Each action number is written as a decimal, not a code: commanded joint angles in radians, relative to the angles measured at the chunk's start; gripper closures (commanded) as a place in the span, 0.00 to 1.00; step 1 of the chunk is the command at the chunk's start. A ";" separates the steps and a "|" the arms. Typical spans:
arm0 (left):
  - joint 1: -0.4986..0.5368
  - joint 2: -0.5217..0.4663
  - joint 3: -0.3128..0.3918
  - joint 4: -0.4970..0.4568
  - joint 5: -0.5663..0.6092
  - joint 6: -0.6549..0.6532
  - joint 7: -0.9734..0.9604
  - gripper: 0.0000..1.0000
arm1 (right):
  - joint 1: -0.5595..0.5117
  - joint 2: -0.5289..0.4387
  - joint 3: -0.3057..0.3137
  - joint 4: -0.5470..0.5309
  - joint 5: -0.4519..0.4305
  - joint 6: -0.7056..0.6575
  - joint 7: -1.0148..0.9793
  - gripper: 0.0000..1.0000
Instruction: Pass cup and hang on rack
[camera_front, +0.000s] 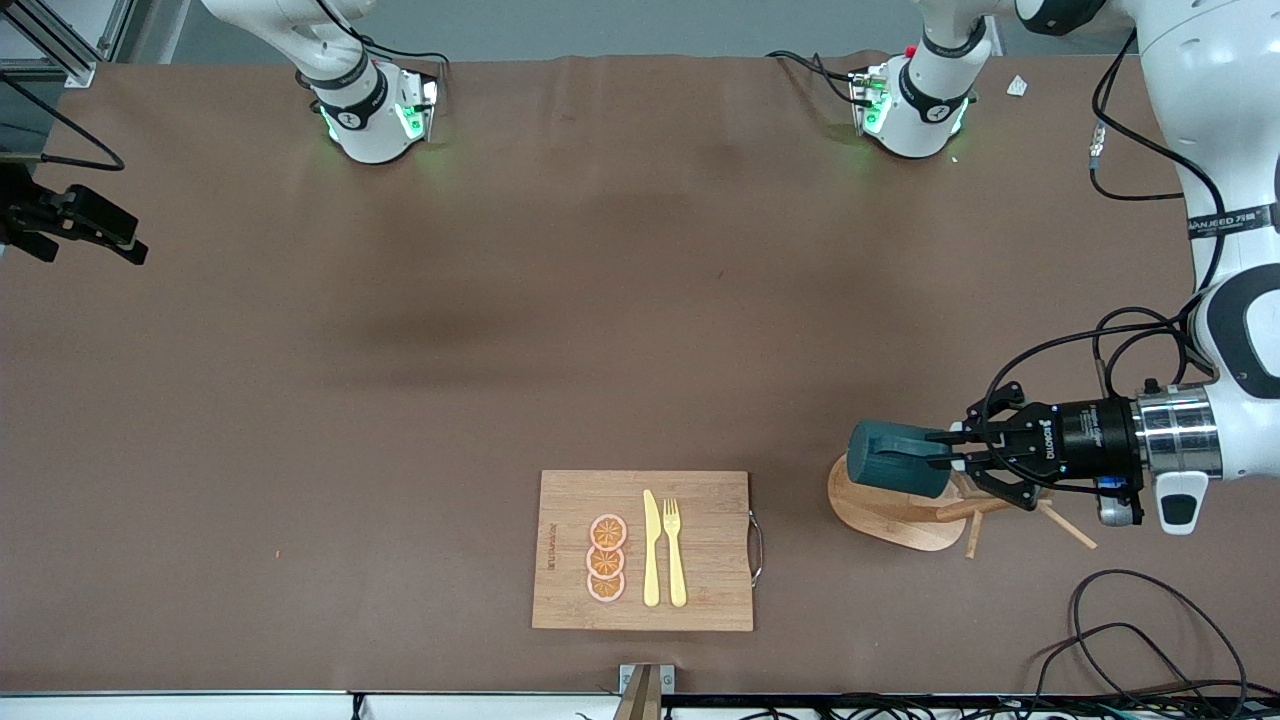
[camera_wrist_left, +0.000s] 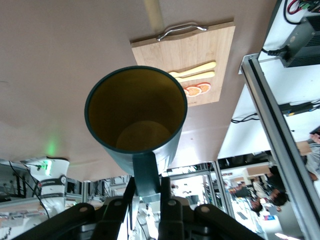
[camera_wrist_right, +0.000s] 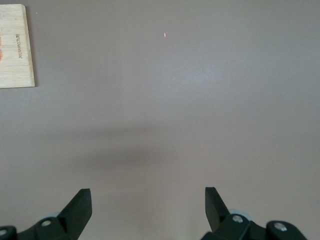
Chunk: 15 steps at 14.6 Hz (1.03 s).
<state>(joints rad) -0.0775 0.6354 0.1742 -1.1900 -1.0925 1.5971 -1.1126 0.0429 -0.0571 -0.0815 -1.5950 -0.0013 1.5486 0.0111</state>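
Note:
The dark teal cup (camera_front: 893, 458) lies on its side in the air, directly over the light wooden rack (camera_front: 880, 512), whose thin pegs (camera_front: 1062, 525) stick out below the hand. My left gripper (camera_front: 926, 450) is shut on the cup's handle. In the left wrist view the cup (camera_wrist_left: 135, 115) shows its mustard-yellow inside, with the handle (camera_wrist_left: 146, 172) pinched in my left gripper (camera_wrist_left: 146, 189). My right gripper (camera_wrist_right: 147, 197) is open and empty over bare brown table; it is at the left edge of the front view.
A wooden cutting board (camera_front: 710, 585) with a metal handle lies near the front edge, carrying orange slices (camera_front: 606, 558), a yellow knife (camera_front: 651, 548) and a fork (camera_front: 675, 550). Loose cables (camera_front: 1150, 620) lie near the front edge at the left arm's end.

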 joint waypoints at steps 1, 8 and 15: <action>0.047 0.033 -0.006 0.013 -0.088 -0.016 0.014 1.00 | -0.018 -0.013 0.016 -0.006 -0.016 -0.004 -0.005 0.00; 0.091 0.043 -0.005 0.016 -0.110 -0.003 0.017 1.00 | -0.017 -0.013 0.016 -0.006 -0.016 -0.005 -0.005 0.00; 0.153 0.061 -0.006 0.009 -0.236 -0.008 0.027 1.00 | -0.018 -0.013 0.016 -0.006 -0.016 -0.005 -0.005 0.00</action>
<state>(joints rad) 0.0723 0.6856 0.1746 -1.1875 -1.2751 1.5970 -1.0924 0.0429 -0.0571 -0.0815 -1.5950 -0.0013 1.5484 0.0111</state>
